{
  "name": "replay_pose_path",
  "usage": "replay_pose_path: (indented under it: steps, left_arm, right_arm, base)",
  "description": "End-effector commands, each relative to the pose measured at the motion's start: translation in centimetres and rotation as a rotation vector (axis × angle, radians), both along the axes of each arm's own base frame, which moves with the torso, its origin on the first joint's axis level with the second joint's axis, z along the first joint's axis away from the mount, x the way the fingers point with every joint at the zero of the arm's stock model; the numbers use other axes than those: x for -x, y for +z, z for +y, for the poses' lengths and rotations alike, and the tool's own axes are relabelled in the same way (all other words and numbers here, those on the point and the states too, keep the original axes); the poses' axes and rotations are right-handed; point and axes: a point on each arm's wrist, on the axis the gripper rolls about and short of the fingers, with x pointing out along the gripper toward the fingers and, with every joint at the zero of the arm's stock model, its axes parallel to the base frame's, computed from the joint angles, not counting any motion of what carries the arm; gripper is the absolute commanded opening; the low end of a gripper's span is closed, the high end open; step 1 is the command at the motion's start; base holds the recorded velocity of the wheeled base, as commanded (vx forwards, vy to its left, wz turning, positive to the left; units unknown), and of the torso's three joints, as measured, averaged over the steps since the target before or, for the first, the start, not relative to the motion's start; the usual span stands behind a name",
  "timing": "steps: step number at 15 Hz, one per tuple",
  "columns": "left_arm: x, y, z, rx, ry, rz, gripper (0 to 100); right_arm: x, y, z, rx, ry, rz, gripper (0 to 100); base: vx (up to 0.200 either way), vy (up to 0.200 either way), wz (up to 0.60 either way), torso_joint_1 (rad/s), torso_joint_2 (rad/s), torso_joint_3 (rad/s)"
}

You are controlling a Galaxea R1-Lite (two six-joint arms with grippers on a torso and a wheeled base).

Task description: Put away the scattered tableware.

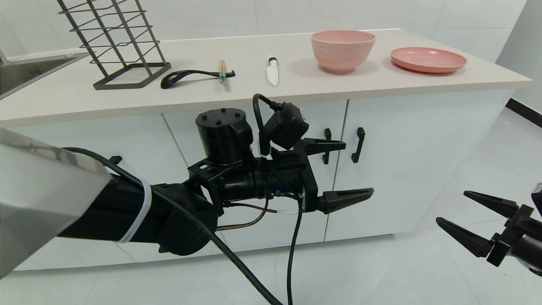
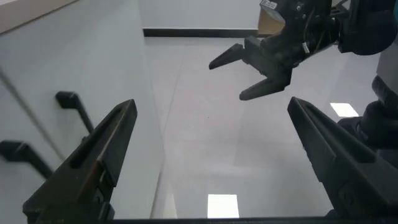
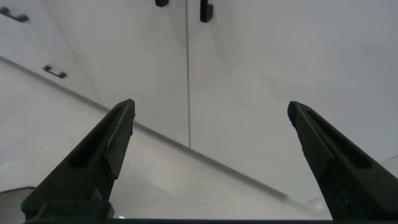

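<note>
On the white counter [image 1: 296,84] lie a black spoon [image 1: 180,76], a pair of chopsticks [image 1: 223,70] and a white knife [image 1: 273,72]. A pink bowl [image 1: 342,49] and a pink plate [image 1: 427,59] stand further right. My left gripper [image 1: 358,171] hangs open and empty below the counter, in front of the cabinet doors [image 1: 381,169]. My right gripper [image 1: 451,209] is open and empty, low at the right over the floor. In the left wrist view my left gripper [image 2: 211,118] frames the right gripper [image 2: 227,78] beyond it. The right gripper [image 3: 211,112] faces the cabinet front.
A black wire rack [image 1: 118,42] stands on the counter's left, beside a sink [image 1: 25,72] at the far left edge. Black door handles [image 1: 358,145] stick out from the cabinet near my left gripper. The tiled floor [image 1: 381,271] lies open to the right.
</note>
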Motion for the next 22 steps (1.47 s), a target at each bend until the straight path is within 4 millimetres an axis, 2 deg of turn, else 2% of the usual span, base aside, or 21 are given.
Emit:
replay_pose_path:
  steps: [1,6,7,10,11,12,13,16,17,19,22]
  left_arm:
    - [0.3,0.5,0.2,0.01,-0.001,-0.013,100]
    - [0.5,-0.5,0.9,0.013,0.01,-0.015,100]
    - [0.6,-0.6,1.6,0.013,0.022,-0.015,100]
    - [0.6,-0.7,2.1,0.009,0.033,-0.01,100]
    - [0.6,-0.7,2.2,0.01,0.033,-0.011,100]
    - [0.6,-0.7,2.2,0.01,0.033,-0.011,100]
    - [0.5,-0.4,2.4,0.015,0.044,-0.018,100]
    - [0.2,-0.4,2.4,0.019,0.104,-0.016,100]
    - [0.3,-0.3,2.3,0.026,0.099,-0.027,100]
    - [0.4,-0.2,2.0,0.044,0.096,-0.05,100]
    - [0.2,-0.8,1.7,0.035,0.116,-0.035,100]
  right_arm:
    - [-1.8,-0.1,-0.4,0.08,-0.071,-0.046,100]
    - [-3.3,0.4,1.3,0.096,-0.007,-0.094,100]
    - [-4.8,0.7,2.7,0.089,0.052,-0.127,100]
    - [-7.8,1.2,5.3,0.035,0.141,-0.157,100]
    - [-8.8,1.5,5.6,0.011,0.148,-0.165,100]
    - [-8.8,1.5,5.6,0.011,0.148,-0.165,100]
    - [-10.8,1.6,5.8,-0.012,0.147,-0.182,100]
    - [-13.3,-0.7,5.5,-0.008,0.126,-0.131,100]
    - [-14.0,-1.0,5.6,-0.01,0.126,-0.136,100]
    - [-15.0,-0.8,6.3,-0.019,0.143,-0.159,100]
    - [-15.3,-0.7,7.5,-0.12,0.183,-0.103,100]
  base:
    - [0.0,0.0,0.0,0.0,0.0,0.0]
    - [0.0,0.0,0.0,0.027,-0.1,-0.059]
    - [0.0,0.0,0.0,0.0,0.0,0.0]
    - [0.0,0.0,0.0,0.0,0.0,0.0]
    - [0.0,0.0,0.0,0.0,0.0,0.0]
    - [0.0,0.0,0.0,0.0,0.0,0.0]
    - [0.0,0.0,0.0,0.0,0.0,0.0]
    - [0.0,0.0,0.0,0.0,0.0,0.0]
    - [0.0,0.0,0.0,0.0,0.0,0.0]
    - [0.0,0.0,0.0,0.0,0.0,0.0]
    - [0.0,0.0,0.0,0.0,0.0,0.0]
